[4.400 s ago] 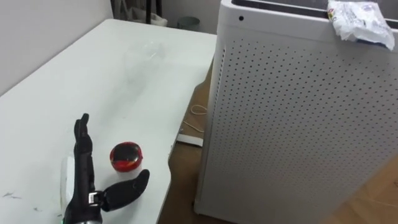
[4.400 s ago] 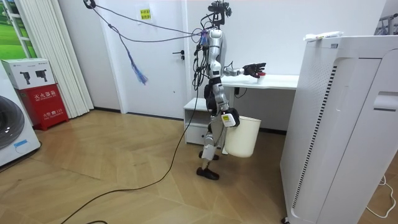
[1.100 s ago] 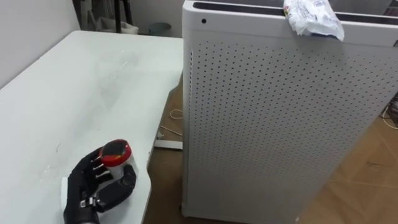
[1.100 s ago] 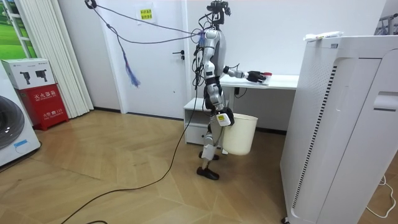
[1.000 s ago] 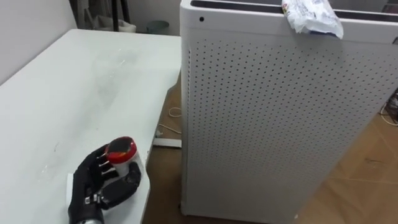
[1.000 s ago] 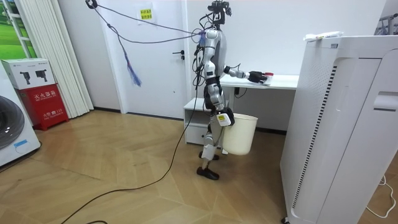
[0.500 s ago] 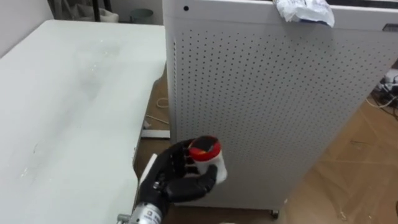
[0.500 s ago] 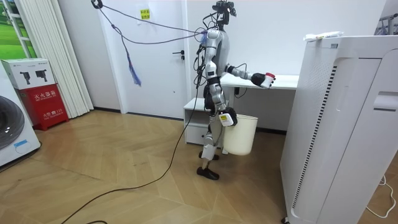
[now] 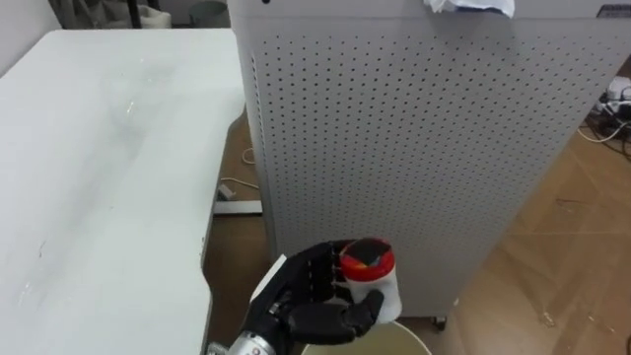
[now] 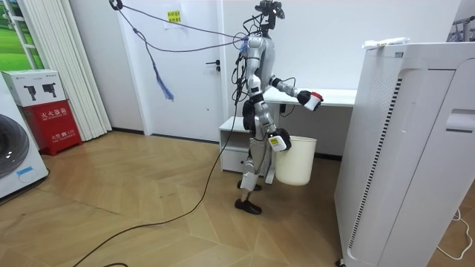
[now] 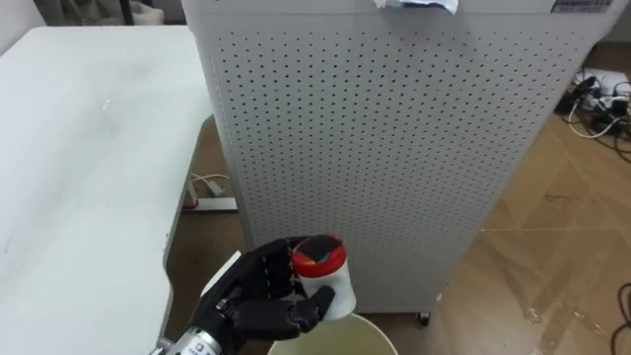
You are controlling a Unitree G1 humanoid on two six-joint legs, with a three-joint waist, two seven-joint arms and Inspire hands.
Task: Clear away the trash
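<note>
- One white desk (image 9: 99, 148) fills the far left, and we're standing by its end.
- Just off its edge, our left hand (image 9: 301, 296) is clamped around the red-lidded tub (image 9: 373, 276) with the thumb across the near side. It's upright in mid-air, clear of the desk, ready to drop, we'd say.
- Right beneath it is the rim of the white bin (image 10: 298, 165). Our right hand (image 10: 279, 143) is at that bin by our hip, probably to keep it under the tub, though we can't tell its grip.
- Further right, the perforated white cabinet (image 9: 414, 148) carries a crumpled wrapper (image 9: 468, 6) on top, likely more garbage.
</note>
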